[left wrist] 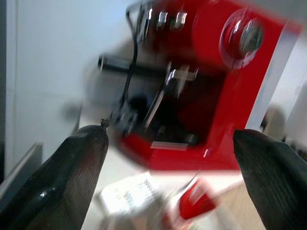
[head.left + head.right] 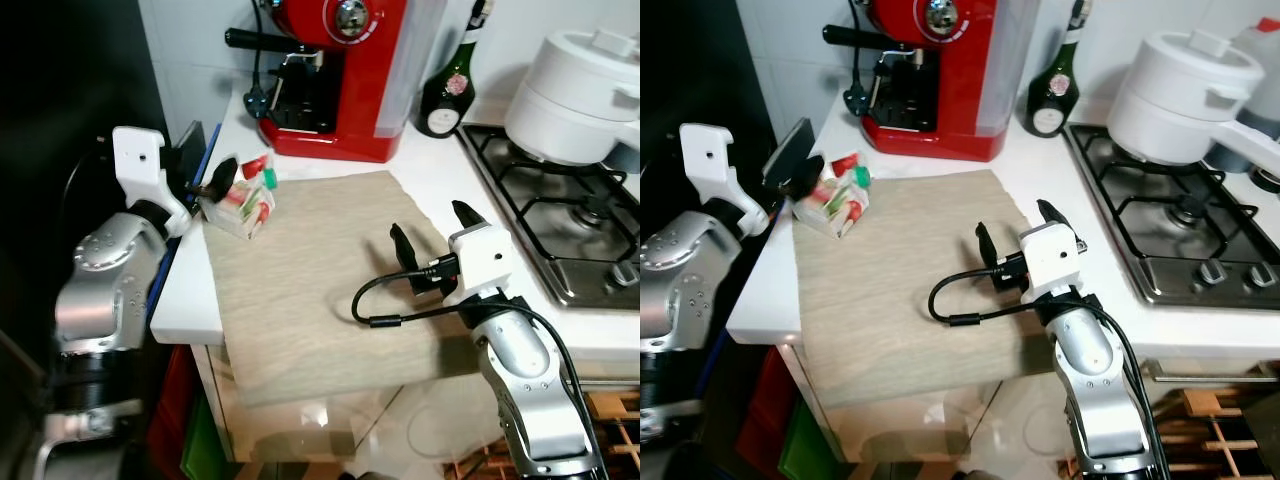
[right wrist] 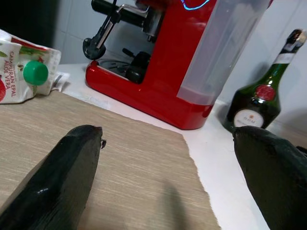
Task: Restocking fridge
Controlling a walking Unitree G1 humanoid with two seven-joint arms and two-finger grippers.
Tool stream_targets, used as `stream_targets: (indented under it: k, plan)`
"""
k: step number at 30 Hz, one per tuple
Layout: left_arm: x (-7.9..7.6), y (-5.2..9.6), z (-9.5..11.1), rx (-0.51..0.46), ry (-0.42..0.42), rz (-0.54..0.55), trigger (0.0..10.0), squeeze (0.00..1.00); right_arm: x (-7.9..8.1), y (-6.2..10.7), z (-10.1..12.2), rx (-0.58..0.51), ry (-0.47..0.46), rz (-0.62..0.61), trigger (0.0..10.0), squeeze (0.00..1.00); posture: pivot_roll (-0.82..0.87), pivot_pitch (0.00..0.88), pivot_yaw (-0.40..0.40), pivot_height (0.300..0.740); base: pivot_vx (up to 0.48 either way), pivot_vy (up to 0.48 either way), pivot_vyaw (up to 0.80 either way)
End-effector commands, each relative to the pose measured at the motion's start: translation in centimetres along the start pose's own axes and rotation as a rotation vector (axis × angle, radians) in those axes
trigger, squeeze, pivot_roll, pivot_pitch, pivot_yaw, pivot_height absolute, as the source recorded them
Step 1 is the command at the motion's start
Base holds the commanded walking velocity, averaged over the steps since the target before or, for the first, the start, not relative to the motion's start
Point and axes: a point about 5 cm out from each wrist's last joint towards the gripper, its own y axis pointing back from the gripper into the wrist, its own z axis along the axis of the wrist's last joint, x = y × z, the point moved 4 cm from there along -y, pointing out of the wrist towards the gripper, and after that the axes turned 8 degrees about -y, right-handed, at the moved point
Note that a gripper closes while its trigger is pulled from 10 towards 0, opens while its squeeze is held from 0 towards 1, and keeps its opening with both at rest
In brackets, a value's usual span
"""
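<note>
Head views: white bench carries a beige woven mat; a small white drink carton pack with red print and a green cap sits at the mat's far left corner, before the red espresso machine. Left hand is at the pack, fingers spread, gripping nothing. Right hand hovers over the mat, fingers apart, empty. Left wrist view: blurred; fingers wide, pack between them. Right wrist view: fingers wide, dark green bottle beside the machine.
</note>
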Motion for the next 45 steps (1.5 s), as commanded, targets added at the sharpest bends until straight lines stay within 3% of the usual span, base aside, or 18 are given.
stream_targets:
  k: [1, 5, 9, 12, 13, 24, 32, 38, 45]
  plan:
    - [-1.0, 0.4, -0.1, -0.017, 0.045, 0.009, 10.0, 0.0, -0.6, -0.2, 0.5, -0.026, 0.002, -0.021, 10.0, 0.0, -0.05, 0.0, -0.079, 0.74, 0.0, 0.0, 0.0]
    - [-2.3, 0.5, 0.1, -0.063, 0.08, 0.024, 10.0, 0.0, -0.6, -0.5, 0.6, -0.031, -0.003, -0.023, 10.0, 0.0, -0.05, 0.0, -0.081, 0.74, 0.0, 0.0, 0.0]
    - [-2.8, 0.7, 0.4, -0.079, 0.024, 0.02, 10.0, 0.0, -0.6, -0.7, 0.7, -0.039, -0.016, -0.027, 10.0, 0.0, -0.05, 0.0, -0.08, 0.74, 0.0, 0.0, 0.0]
    - [-2.9, 0.8, 0.5, -0.088, -0.126, 0.009, 10.0, 0.0, -1.1, -1.4, 1.3, -0.06, -0.038, -0.047, 10.0, 0.0, -0.05, 0.0, -0.075, 0.74, 0.0, 0.0, 0.0]
    - [-3.2, 0.8, 0.5, -0.091, -0.141, -0.002, 10.0, 0.0, -1.4, -1.7, 1.5, -0.066, -0.045, -0.057, 10.0, 0.0, -0.05, 0.0, -0.074, 0.74, 0.0, 0.0, 0.0]
    - [-3.9, 0.0, 0.7, -0.102, -0.15, -0.027, 10.0, 0.0, -1.8, -3.4, 2.4, -0.111, -0.053, -0.07, 10.0, 0.0, -0.03, 0.0, -0.053, 0.74, 0.0, 0.0, 0.0]
    - [-5.9, -0.5, 0.2, -0.096, -0.107, -0.1, 10.0, 0.0, -1.7, -4.2, 2.6, -0.109, -0.031, -0.052, 10.0, 0.0, -0.04, 0.0, -0.075, 0.74, 0.0, 0.36, -0.59]
    - [-5.2, -1.1, -0.1, -0.086, -0.127, -0.039, 10.0, 0.0, -1.6, -4.0, 2.8, -0.116, -0.002, -0.02, 10.0, 0.0, -0.05, 0.0, -0.094, 0.74, 0.0, 0.184, -0.77]
    - [-5.1, -0.9, -0.9, -0.055, -0.141, -0.029, 10.0, 0.0, -1.4, -3.7, 2.5, -0.114, -0.007, -0.021, 10.0, 0.0, -0.05, 0.0, -0.068, 0.74, 0.0, 0.0, 0.0]
